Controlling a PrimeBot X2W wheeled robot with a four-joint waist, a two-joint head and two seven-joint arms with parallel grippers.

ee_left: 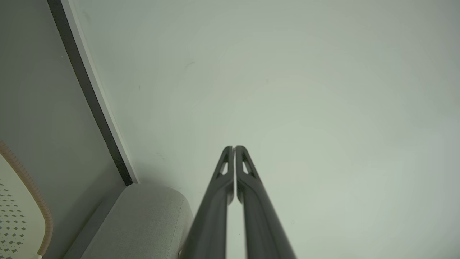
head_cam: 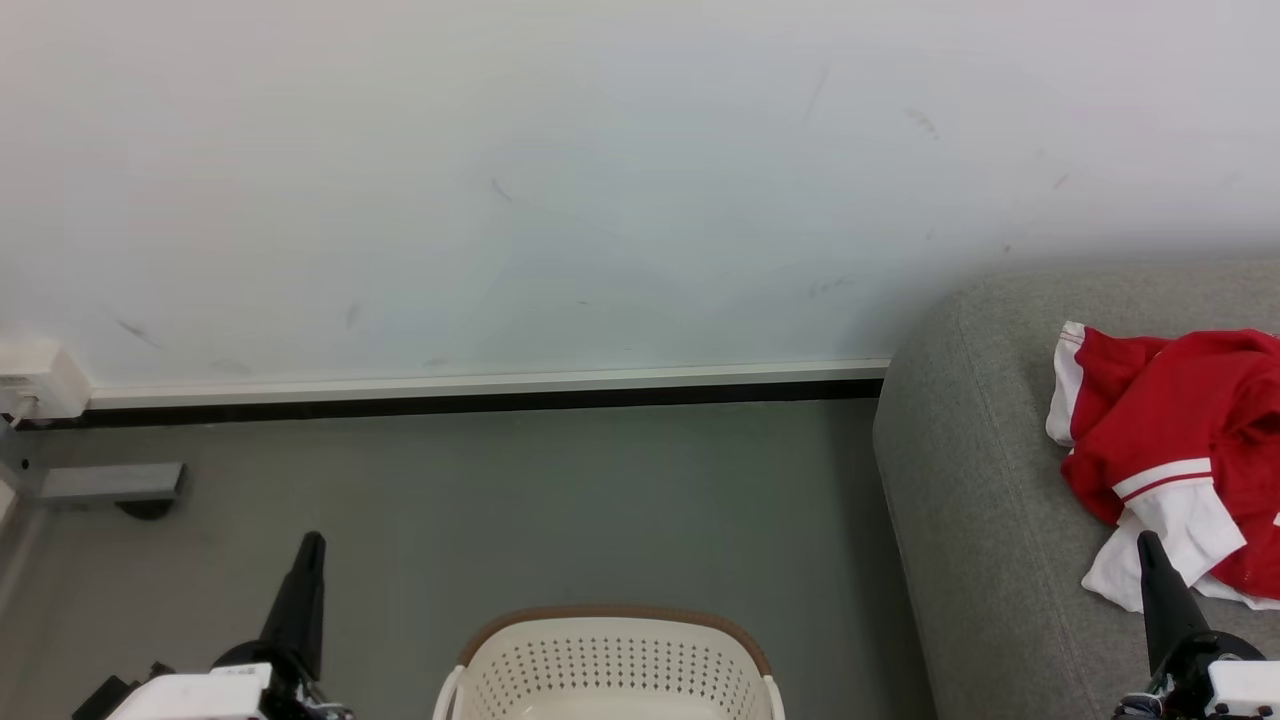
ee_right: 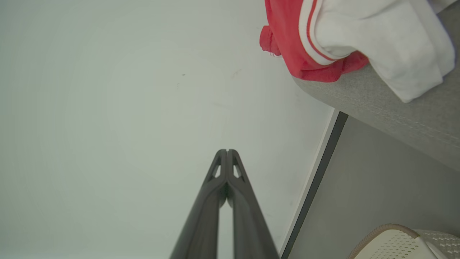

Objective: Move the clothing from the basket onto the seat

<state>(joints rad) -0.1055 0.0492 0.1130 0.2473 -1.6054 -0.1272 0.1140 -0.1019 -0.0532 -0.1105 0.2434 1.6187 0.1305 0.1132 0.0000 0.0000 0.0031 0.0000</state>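
Lying on the seat point(head_cam: 980, 480), clothing point(head_cam: 1160, 420) near right pincer point(head_cam: 1149, 545)

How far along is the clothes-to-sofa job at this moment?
Done: the red clothing lies on the sofa. The visible part of the basket holds no clothing, though its bottom is cut off in the head view. In hand: nothing; the left gripper and right gripper are shut and empty, pointing at the wall. Left: probably nothing, unless something lies in the hidden basket bottom.
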